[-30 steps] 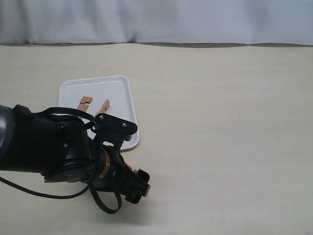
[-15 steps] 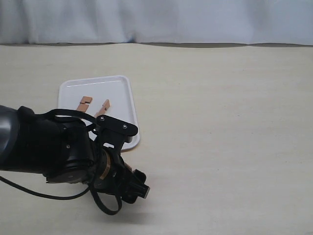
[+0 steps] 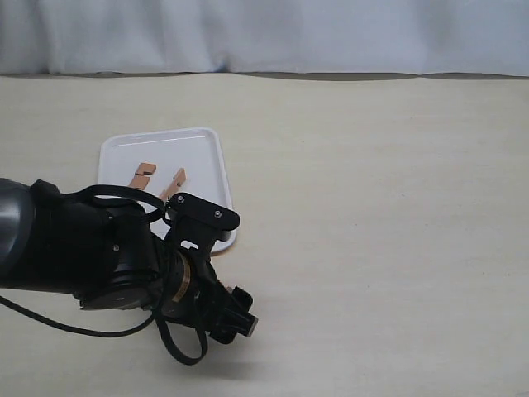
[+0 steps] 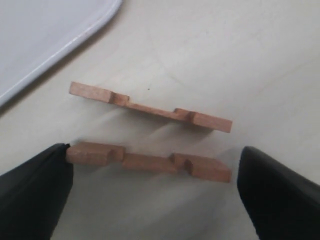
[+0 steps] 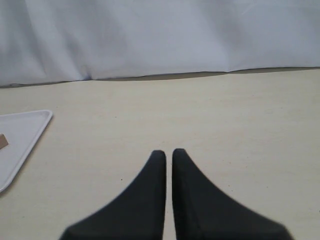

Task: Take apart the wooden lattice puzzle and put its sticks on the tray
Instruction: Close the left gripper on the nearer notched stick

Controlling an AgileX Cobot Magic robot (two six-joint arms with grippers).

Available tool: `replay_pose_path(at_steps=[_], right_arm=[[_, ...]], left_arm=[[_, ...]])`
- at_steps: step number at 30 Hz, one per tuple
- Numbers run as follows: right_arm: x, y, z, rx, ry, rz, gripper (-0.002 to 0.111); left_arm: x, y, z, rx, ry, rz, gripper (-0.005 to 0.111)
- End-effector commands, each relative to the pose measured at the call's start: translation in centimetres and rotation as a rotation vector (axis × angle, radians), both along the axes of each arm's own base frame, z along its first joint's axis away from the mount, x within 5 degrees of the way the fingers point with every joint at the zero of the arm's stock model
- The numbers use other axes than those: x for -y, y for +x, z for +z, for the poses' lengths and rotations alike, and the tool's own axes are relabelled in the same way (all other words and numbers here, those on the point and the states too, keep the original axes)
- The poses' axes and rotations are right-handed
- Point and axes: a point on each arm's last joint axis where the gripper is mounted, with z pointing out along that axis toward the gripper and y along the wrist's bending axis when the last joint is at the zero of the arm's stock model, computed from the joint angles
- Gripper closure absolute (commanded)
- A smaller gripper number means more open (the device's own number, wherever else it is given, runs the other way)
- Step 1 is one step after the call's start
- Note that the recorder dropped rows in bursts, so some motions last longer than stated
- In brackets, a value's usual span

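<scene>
No assembled lattice puzzle shows, only loose sticks. Two notched reddish-brown sticks lie on the white tray (image 3: 198, 149): one stick (image 3: 144, 173) and another (image 3: 173, 182) beside it. In the left wrist view two more lie side by side on the table near the tray's corner (image 4: 45, 30): a far stick (image 4: 150, 106) and a near stick (image 4: 150, 161). My left gripper (image 4: 154, 172) is open and straddles the near stick lengthwise, one finger (image 4: 35, 192) touching its end. The arm (image 3: 124, 265) hides these sticks in the exterior view. My right gripper (image 5: 168, 152) is shut on nothing above the bare table.
A pale cloth backdrop (image 3: 264, 33) closes the far edge of the beige table (image 3: 372, 231). The tray's corner (image 5: 20, 135) with a stick end (image 5: 2, 141) shows at the side of the right wrist view. The right arm is outside the exterior view.
The left arm's wrist has shifted slightly over the table near the tray's front corner. The two sticks on the tray have not moved.
</scene>
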Motion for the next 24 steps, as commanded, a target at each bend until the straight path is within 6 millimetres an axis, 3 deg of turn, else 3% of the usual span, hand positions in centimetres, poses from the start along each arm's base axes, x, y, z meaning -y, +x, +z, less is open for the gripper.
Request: replay_pose_path(at_steps=[1, 15, 24], right_arm=[[-0.01, -0.02, 0.00, 0.006, -0.001, 0.001, 0.104], [-0.01, -0.02, 0.00, 0.006, -0.001, 0.001, 0.104], [-0.01, -0.02, 0.00, 0.006, -0.001, 0.001, 0.104]], left_arm=[[0.29, 0.14, 0.15, 0.009, -0.023, -0.001, 0.025], [0.20, 0.12, 0.01, 0.000, -0.017, 0.020, 0.025], [0.20, 0.12, 0.01, 0.001, -0.016, 0.019, 0.049]])
